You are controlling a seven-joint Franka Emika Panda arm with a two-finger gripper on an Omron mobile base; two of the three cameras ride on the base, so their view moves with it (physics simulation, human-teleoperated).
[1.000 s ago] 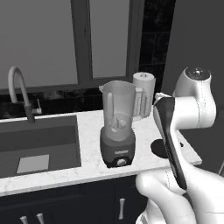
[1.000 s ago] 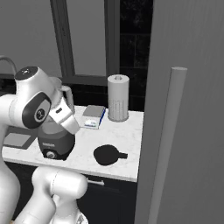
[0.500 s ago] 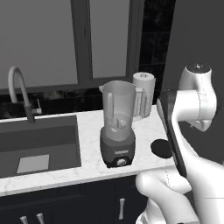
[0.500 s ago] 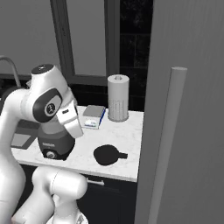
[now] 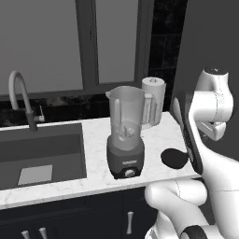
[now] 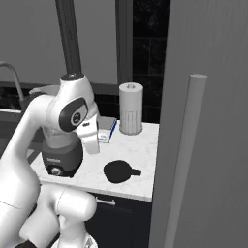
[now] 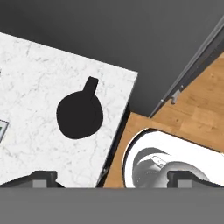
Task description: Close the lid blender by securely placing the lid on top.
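Observation:
The blender [image 5: 125, 135] stands on the marble counter [image 5: 98, 140], a clear jar with its mouth uncovered on a dark grey base [image 6: 60, 158] with a front knob. To its right, near the counter's end, the flat black lid [image 5: 173, 158] [image 6: 118, 171] lies on the marble. From the hand view I look down on the lid [image 7: 79, 116], its tab pointing up the picture. My gripper [image 7: 113, 178] hovers well above it, open, its fingertips [image 7: 43, 177] far apart and holding nothing. It is centred over the counter's edge, right of the lid.
A white paper-towel roll [image 6: 131, 107] stands behind the blender, with a small white and blue box [image 6: 105, 130] beside it. The sink [image 5: 42, 154] and faucet [image 5: 21, 98] lie to the left. A tall dark panel [image 6: 203, 121] bounds the counter's right end, above a wooden floor [image 7: 197, 109].
My arm has swung to the right, away from the blender, which uncovers the lid in the left base view. The lid and blender have not moved.

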